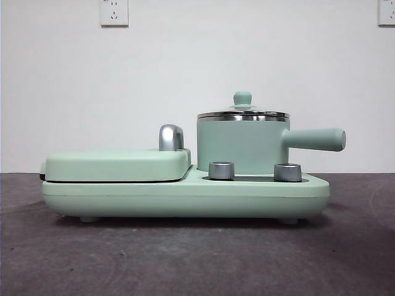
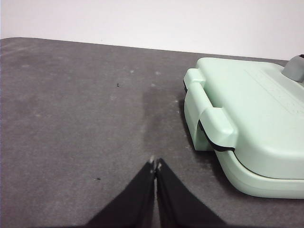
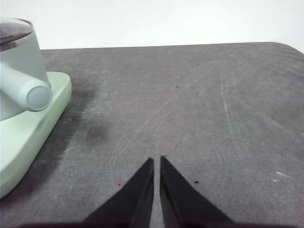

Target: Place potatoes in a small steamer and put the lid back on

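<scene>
— Where did things stand when you looked in?

— The steamer [image 1: 242, 147] sat on its green base [image 1: 185, 197], lid [image 1: 243, 114] on, handle [image 1: 315, 139] sticking out to the side. Beside it the grill plate [image 1: 117, 165] was closed. I saw no potato anywhere, not on the counter [image 1: 185, 259] and not in either wrist view.

— And the arms?

— Both waited low over the counter, one off each end of the appliance. The left gripper [image 2: 155, 165] was near the grill end, its jaws pressed together at the tips, holding nothing. The right gripper [image 3: 156, 160] was near the handle end, jaws almost together with just a thin slit between them, empty as well.

— What worried you?

— The lid's knob [image 1: 242, 98] looked small and smooth; I'd guess a pinch off-center could let the lid slip or tilt and clatter on the rim. The handle also pointed toward the right arm, so a careless reach might nudge the pot off its seat.

— Anything you couldn't make out?

— The inside of the steamer, mostly. From the front the wall hid it, and the right wrist view cut off most of the lid. If the potato was already in there, I couldn't tell.
</scene>
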